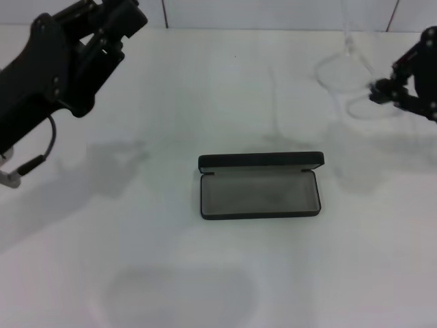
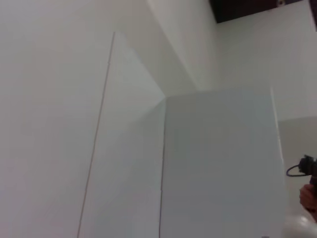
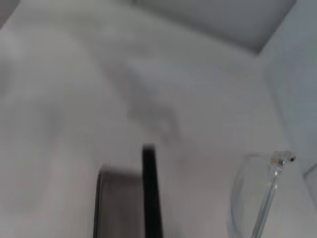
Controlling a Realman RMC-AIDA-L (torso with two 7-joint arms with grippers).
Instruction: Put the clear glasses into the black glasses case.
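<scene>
Pinching the clear glasses (image 1: 351, 75) at far right, the right gripper (image 1: 382, 92) held them well apart from the open black glasses case (image 1: 259, 195), so placing remained; left gripper (image 1: 119, 20) parked far left.

The black glasses case (image 1: 260, 186) shows plain grey lining, the clear glasses (image 1: 355, 75) beside the black right gripper (image 1: 382, 92) are transparent, and the desk (image 1: 136, 260) is white.
</scene>
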